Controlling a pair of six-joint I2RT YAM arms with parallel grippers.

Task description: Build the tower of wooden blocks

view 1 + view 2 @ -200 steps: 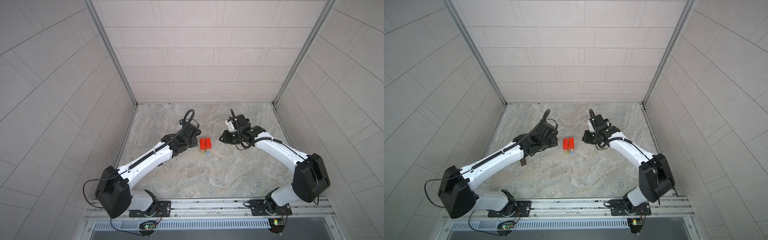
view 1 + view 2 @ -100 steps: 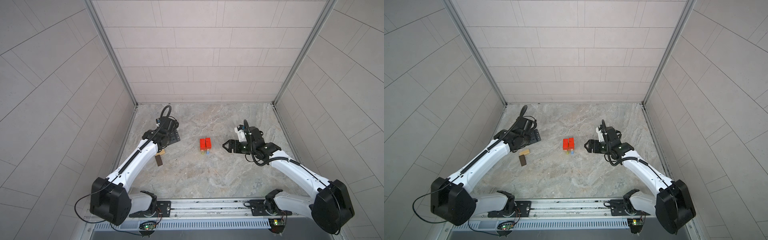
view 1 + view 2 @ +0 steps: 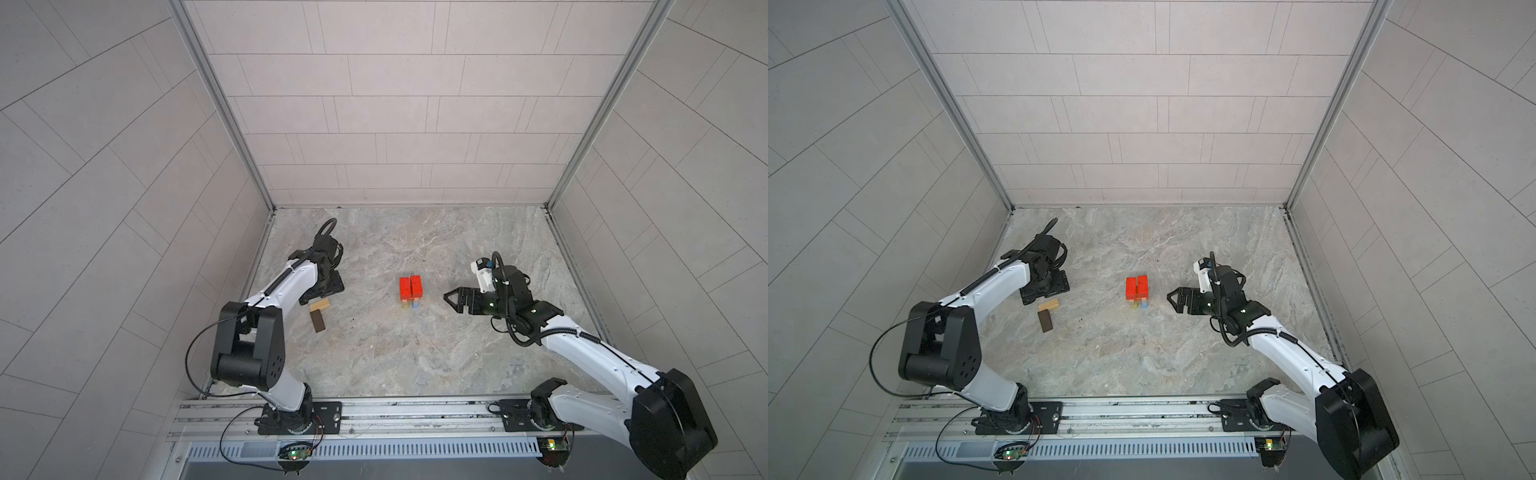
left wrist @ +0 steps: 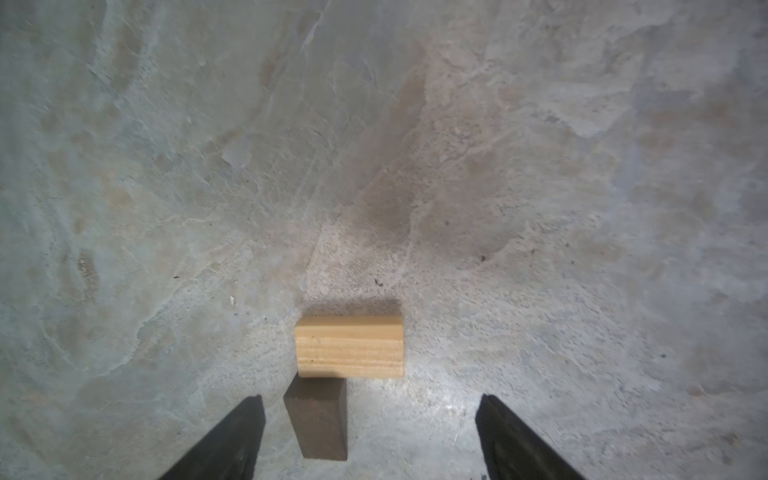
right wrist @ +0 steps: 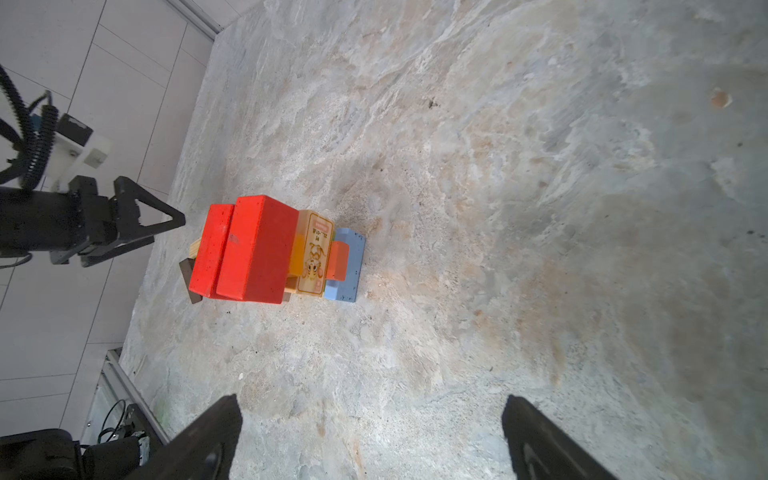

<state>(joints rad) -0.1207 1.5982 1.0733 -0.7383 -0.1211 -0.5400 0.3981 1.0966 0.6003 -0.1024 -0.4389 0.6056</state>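
Tower [image 3: 411,286] [image 3: 1137,288] stands mid-table [image 3: 395,353], free of both arms. In both top views its top is two red blocks [image 3: 411,286] lying side by side and touching. Green and light blue ends show at its foot on the side nearer the arm bases.

In the right wrist view the tower [image 5: 257,249] shows more layers. Below the reds come an orange block [image 5: 300,255], a tan piece with a printed label [image 5: 315,257], a small red-orange piece [image 5: 338,259], and a light blue block [image 5: 349,266] on the table.

Two loose blocks lie well apart from the tower, on the left arm's side.
- Tan block [image 3: 320,305] [image 3: 1049,306] [image 4: 349,347] lies flat, long side crosswise to the fingers in the left wrist view.
- Brown block [image 3: 318,321] [image 3: 1045,321] [image 4: 320,419] lies flat, one end up against the tan block's long side near a corner. Cannot tell whether they touch.

Left gripper [image 4: 370,399] points down at the table right by the loose blocks. In both top views it is mostly hidden under its own wrist. Its jaws are spread wide and hold nothing. In the left wrist view the brown block lies between the finger tips, nearer one finger, and the tan block lies just beyond them. From the right wrist view the left gripper [image 5: 162,232] shows past the tower, its fingers parted.

Right gripper [image 3: 453,300] [image 3: 1173,300] [image 5: 372,401] sits near the tower on the opposite side, apart from it, with its fingers aimed at it. Its jaws are wide apart and empty.
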